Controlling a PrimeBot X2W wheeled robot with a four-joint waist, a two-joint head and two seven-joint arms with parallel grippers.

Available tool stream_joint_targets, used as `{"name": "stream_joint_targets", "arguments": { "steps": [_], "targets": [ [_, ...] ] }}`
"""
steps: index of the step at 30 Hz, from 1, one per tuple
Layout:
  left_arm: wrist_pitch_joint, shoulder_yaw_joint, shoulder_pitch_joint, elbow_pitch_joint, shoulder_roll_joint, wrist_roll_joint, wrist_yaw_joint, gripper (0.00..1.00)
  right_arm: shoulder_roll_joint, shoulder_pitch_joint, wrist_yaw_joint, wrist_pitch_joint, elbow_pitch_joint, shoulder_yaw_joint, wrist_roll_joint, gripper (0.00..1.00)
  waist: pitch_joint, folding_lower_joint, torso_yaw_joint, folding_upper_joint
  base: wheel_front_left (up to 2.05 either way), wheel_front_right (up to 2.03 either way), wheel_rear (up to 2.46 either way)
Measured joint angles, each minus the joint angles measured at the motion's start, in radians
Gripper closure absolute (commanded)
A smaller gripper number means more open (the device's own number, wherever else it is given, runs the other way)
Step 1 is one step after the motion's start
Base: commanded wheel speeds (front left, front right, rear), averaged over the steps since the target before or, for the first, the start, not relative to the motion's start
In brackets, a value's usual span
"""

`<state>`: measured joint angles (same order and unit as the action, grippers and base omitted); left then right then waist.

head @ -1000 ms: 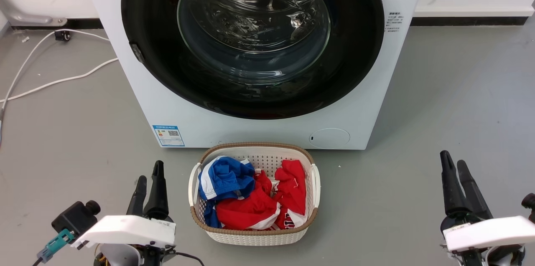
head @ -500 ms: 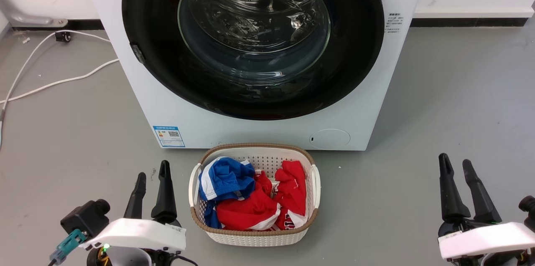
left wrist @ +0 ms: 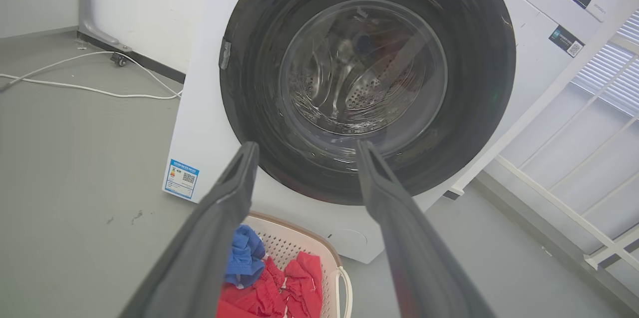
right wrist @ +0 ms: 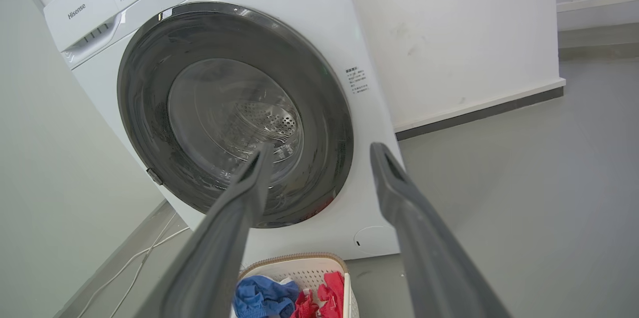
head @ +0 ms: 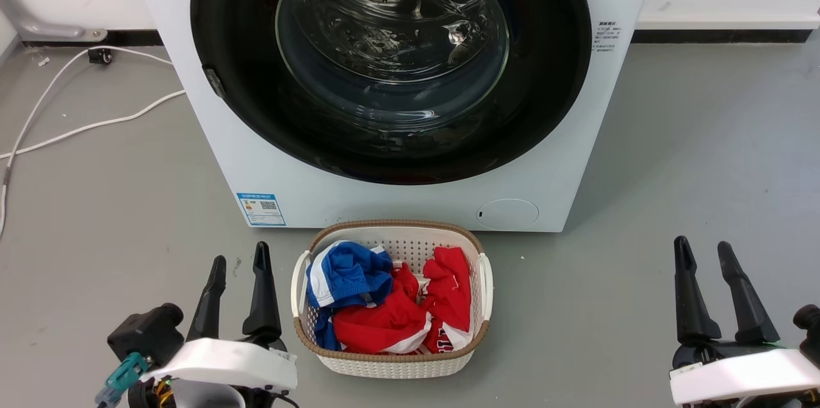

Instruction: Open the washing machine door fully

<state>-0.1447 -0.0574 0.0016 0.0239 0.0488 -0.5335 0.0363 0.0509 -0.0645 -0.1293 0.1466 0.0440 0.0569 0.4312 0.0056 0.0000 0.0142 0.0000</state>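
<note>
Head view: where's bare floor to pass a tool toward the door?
Bare floor: between left tool and the washing machine; wider patch from laundry basket to right tool. Crowded: basket sits close before the machine; white cables far left.

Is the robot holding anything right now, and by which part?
Nothing. The left gripper and right gripper are both open and empty, apart from the shut door.
</note>
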Motion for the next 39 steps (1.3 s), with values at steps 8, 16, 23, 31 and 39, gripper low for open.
{"name": "stream_joint_targets", "arguments": {
  "steps": [8, 16, 23, 31, 39],
  "targets": [
    [-0.021, -0.01, 0.011, -0.003, 0.0, 0.074, 0.002, 0.0, 0.0, -0.012, 0.0, 0.021, 0.023, -0.002, -0.067, 0.0, 0.001, 0.0, 0.002, 0.0, 0.0, 0.0, 0.0],
    [-0.041, -0.024, 0.015, -0.004, 0.0, 0.143, 0.008, 0.0, 0.0, -0.022, 0.0, 0.039, 0.037, 0.0, -0.126, 0.0, 0.003, 0.0, 0.003, 0.0, 0.0, 0.0, 0.0],
    [-0.054, -0.034, 0.02, -0.001, 0.0, 0.198, 0.009, 0.0, 0.0, -0.037, 0.0, 0.053, 0.045, 0.002, -0.177, 0.0, 0.003, 0.0, 0.005, 0.0, 0.0, 0.0, 0.0],
    [-0.071, -0.047, 0.028, 0.007, 0.001, 0.25, 0.014, 0.0, 0.0, -0.045, 0.0, 0.07, 0.048, 0.007, -0.226, 0.0, 0.002, 0.0, 0.008, 0.0, 0.0, 0.0, 0.0],
    [-0.088, -0.057, 0.031, 0.011, 0.001, 0.29, 0.021, 0.0, 0.0, -0.058, -0.001, 0.084, 0.056, 0.007, -0.282, 0.0, 0.0, 0.0, 0.013, 0.0, 0.0, 0.0, 0.0]
  ]
}}
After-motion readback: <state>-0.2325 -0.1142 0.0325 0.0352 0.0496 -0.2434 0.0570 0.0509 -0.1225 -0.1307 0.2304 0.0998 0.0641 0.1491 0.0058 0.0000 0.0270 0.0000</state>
